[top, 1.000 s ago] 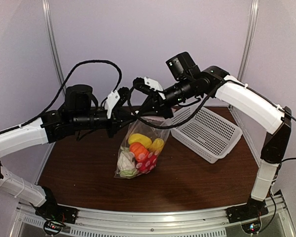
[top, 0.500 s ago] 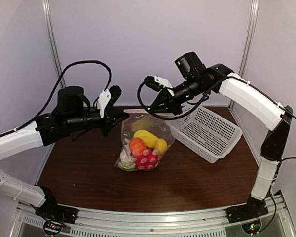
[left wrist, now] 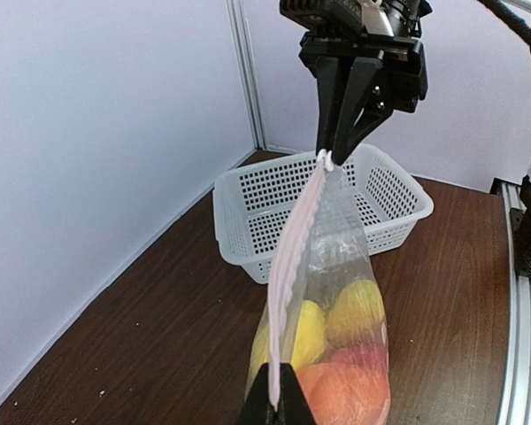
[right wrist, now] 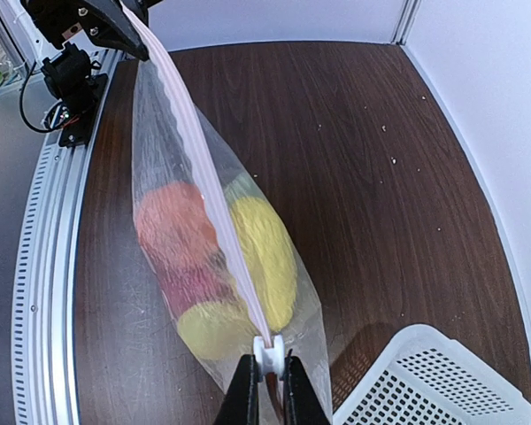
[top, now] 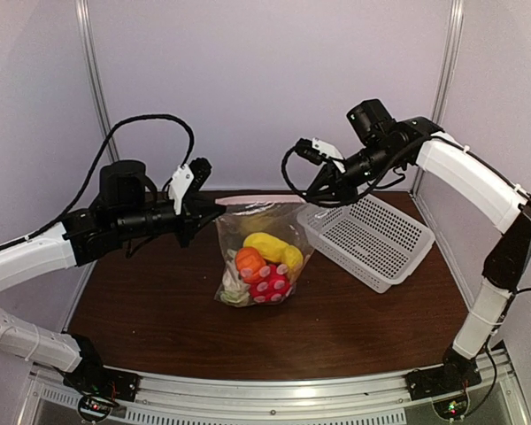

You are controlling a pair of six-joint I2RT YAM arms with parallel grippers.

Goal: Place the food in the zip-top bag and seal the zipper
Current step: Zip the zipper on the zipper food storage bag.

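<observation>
The zip-top bag [top: 294, 232] hangs between my two grippers, its bottom on the table. Inside are the food pieces: two yellow pieces [top: 265, 245], an orange piece [top: 247, 260], a dark red piece with pale dots [top: 271, 285] and white cauliflower [top: 232, 283]. The zipper [top: 261, 200] is stretched taut as a pinkish strip. My left gripper [top: 214, 206] is shut on its left end, seen in the left wrist view [left wrist: 279, 409]. My right gripper [top: 312, 197] is shut on the white slider at the right end, seen in the right wrist view [right wrist: 267, 365]. The zipper [right wrist: 195, 150] runs straight and looks pressed closed.
A white mesh basket [top: 372, 235] stands tilted at the back right, just behind the right gripper; it also shows in the left wrist view [left wrist: 248, 204] and the right wrist view [right wrist: 434, 381]. Pale walls stand behind and to both sides.
My right gripper has slid right along the zipper, away from the left gripper. The strip between them has grown longer and taut. The left gripper drew back slightly left.
</observation>
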